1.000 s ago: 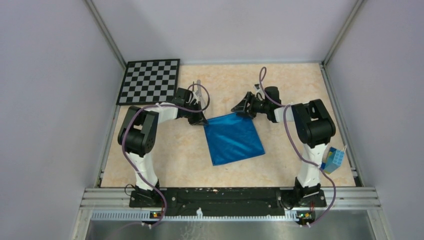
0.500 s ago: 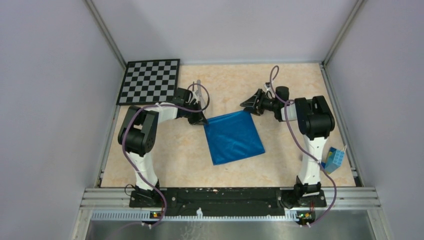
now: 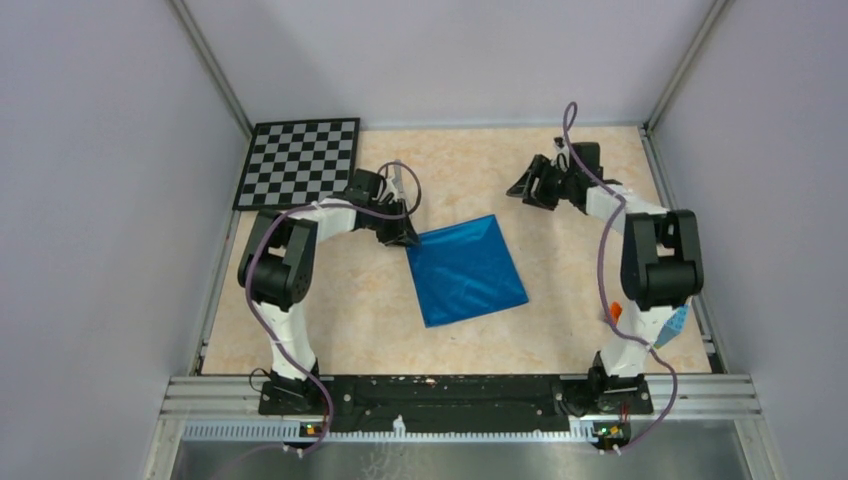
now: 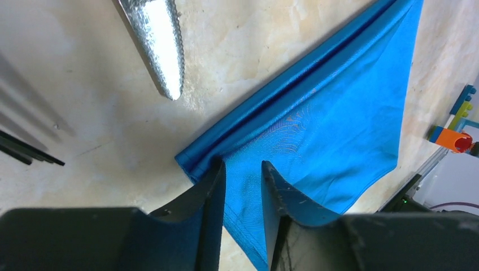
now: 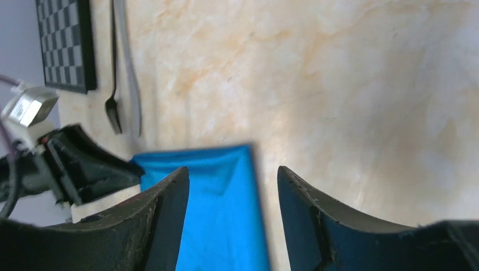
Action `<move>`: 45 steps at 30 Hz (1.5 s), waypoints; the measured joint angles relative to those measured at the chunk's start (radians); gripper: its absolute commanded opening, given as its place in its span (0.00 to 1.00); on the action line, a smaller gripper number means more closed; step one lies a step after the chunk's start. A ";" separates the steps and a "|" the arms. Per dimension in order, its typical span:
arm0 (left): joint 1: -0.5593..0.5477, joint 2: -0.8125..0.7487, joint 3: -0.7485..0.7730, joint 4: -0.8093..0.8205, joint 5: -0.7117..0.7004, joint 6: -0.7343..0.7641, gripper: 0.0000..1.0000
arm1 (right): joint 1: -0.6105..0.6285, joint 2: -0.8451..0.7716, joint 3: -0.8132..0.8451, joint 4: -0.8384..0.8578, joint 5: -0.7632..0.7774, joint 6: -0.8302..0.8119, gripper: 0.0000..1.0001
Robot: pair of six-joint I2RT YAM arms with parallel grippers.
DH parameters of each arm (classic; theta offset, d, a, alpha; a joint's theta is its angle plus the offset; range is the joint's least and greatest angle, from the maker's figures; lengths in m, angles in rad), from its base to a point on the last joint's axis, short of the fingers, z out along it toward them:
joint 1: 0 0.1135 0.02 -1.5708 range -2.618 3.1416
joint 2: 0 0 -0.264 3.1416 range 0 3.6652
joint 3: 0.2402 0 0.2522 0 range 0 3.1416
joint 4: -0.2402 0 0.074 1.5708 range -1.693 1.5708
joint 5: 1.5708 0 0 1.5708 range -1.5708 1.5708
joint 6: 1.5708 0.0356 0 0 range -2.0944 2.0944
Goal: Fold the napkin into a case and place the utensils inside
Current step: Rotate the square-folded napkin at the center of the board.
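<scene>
The bright blue napkin (image 3: 466, 270) lies flat mid-table as a roughly square, layered shape. My left gripper (image 3: 404, 234) sits low at its far left corner. In the left wrist view its jaws (image 4: 241, 169) stand a little apart, open, with the napkin (image 4: 327, 118) lying loose beneath the gap. The pale knife (image 4: 160, 48) and dark fork tines (image 4: 25, 151) rest just beyond that corner. My right gripper (image 3: 524, 187) hangs open and empty over bare table at the back right, away from the napkin (image 5: 220, 220). Its wrist view also shows the fork (image 5: 114, 104) and knife (image 5: 133, 84).
A black-and-white checkerboard (image 3: 300, 160) lies at the back left corner. Coloured toy bricks (image 4: 454, 127) sit at the table's right edge, partly behind the right arm (image 3: 660, 260). Metal rails border the table.
The right gripper left the napkin's far right corner and swung up toward the back right. The left jaws, shut on the far left corner before, have parted.
</scene>
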 measured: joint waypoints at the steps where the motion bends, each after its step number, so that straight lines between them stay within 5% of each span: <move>1: 0.000 -0.002 0.005 -0.009 0.001 0.003 0.38 | 0.007 -0.065 -0.017 -0.039 0.035 -0.024 0.58; 6: -0.009 -0.070 -0.002 -0.055 0.037 -0.002 0.39 | 0.114 -0.417 -0.264 -0.031 0.003 -0.034 0.48; 10: -0.076 -0.195 -0.048 -0.034 0.054 -0.030 0.28 | 0.156 -0.552 -0.490 -0.036 -0.069 -0.010 0.28; 14: -0.232 -0.297 -0.158 0.041 0.047 -0.080 0.15 | 0.144 -0.595 -0.619 -0.096 -0.063 -0.013 0.21; 17: -0.316 -0.302 -0.250 0.091 0.048 -0.114 0.14 | 0.141 -0.615 -0.689 -0.098 -0.064 -0.013 0.20; 25: -0.308 -0.316 -0.405 0.090 -0.024 -0.165 0.18 | 0.133 -0.598 -0.779 -0.093 -0.016 -0.010 0.16; 30: -0.309 -0.467 -0.419 0.069 -0.056 -0.182 0.22 | 0.088 -0.556 -0.758 -0.104 0.007 0.049 0.15; 35: -0.309 -0.642 -0.369 -0.019 -0.093 -0.174 0.24 | 0.065 -0.514 -0.607 -0.208 0.249 0.061 0.16; 39: -0.309 -0.710 -0.313 -0.072 -0.124 -0.158 0.26 | 0.055 -0.322 -0.351 -0.269 0.480 -0.019 0.16; 42: -0.309 -0.744 -0.301 -0.097 -0.135 -0.154 0.35 | 0.066 -0.035 0.034 -0.354 0.561 -0.125 0.17; 45: -0.309 -0.767 -0.309 -0.112 -0.158 -0.153 0.45 | 0.110 0.214 0.422 -0.415 0.607 -0.232 0.28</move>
